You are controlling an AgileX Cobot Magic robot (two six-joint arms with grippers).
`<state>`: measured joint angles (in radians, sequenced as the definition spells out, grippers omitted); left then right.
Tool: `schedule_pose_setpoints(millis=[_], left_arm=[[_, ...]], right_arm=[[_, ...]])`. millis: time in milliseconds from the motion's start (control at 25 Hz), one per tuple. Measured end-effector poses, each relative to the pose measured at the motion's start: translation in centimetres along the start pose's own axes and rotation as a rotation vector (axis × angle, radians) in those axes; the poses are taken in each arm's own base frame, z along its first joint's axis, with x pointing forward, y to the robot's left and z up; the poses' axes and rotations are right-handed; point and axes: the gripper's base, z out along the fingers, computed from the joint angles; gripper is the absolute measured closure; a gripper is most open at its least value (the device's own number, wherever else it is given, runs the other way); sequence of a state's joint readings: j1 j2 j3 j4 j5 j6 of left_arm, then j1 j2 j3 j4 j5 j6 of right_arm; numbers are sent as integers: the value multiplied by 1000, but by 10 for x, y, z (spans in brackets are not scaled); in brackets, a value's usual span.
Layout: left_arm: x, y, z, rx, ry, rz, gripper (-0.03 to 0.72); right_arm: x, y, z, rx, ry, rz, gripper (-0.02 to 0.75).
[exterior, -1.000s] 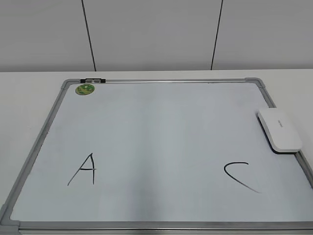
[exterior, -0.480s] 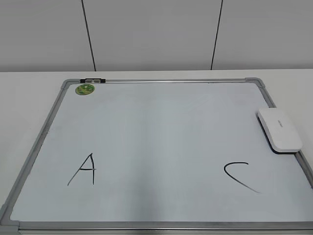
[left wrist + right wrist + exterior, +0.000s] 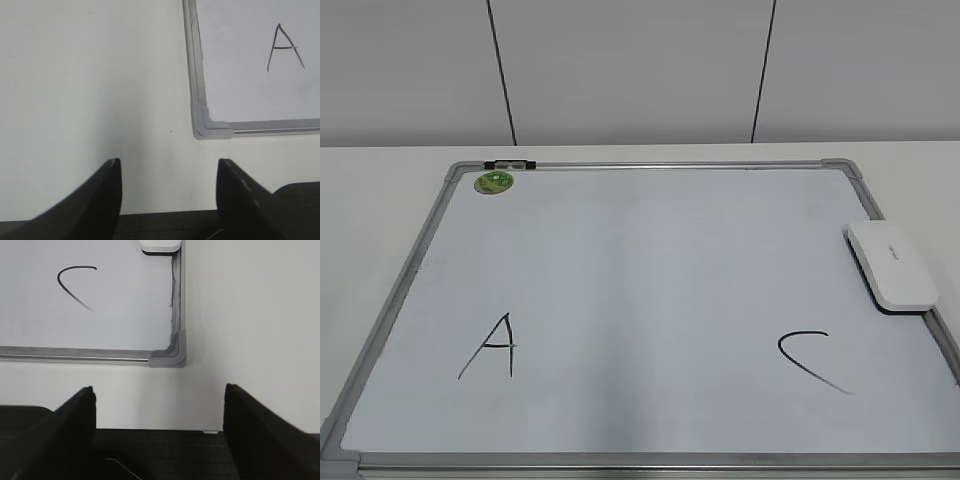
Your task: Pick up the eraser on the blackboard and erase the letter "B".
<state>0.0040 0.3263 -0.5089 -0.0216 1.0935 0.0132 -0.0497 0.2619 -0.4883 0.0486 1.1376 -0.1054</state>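
Eraser (image 3: 892,265) is parked on the right side of the blackboard (image 3: 650,270), hanging partly over the board's grey frame, well above the "C" (image 3: 813,360) as the exterior view shows it. Only its bottom end peeks into the right wrist view. Funny thing: no "B" shows anywhere on the board. Just an "A" (image 3: 492,346) near the board's lower left, the "C" near its lower right, and bare white between them, so the erasing looks already done, or the letter was never there. Can't tell which.

Both arms sit off the board's near edge, over the table (image 3: 90,80). Left end effector (image 3: 167,172) is spread wide with nothing in it, just outside the board's near-left corner cap. Right end effector (image 3: 160,400) is also wide apart and empty, just outside the near-right corner cap.

Handling guess: the eraser looks like a light, rigid plastic shell, smooth and probably a bit slippery, not fragile. Best bet would be pinching it across the narrow width around the middle, on the long sides, so it stays flat for wiping.
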Motion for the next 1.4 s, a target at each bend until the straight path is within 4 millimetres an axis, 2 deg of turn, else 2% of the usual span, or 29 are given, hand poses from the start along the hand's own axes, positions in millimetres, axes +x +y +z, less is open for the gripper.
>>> schedule_pose_setpoints(millis=[640,1040,1200,1400], left_arm=[[0,0,-1,1,-9,1,246],[21,-1,-27,0,-224,5,246],[31,-1,-36,0,-308,7,246],[32,-1,-37,-1,-311,7,246]], right_arm=[[1,0,-1,1,-10,0,151],[25,3,-28,22,-256,-11,151],[27,4,-29,24,-277,-12,151],[27,4,-29,23,-275,-12,151]])
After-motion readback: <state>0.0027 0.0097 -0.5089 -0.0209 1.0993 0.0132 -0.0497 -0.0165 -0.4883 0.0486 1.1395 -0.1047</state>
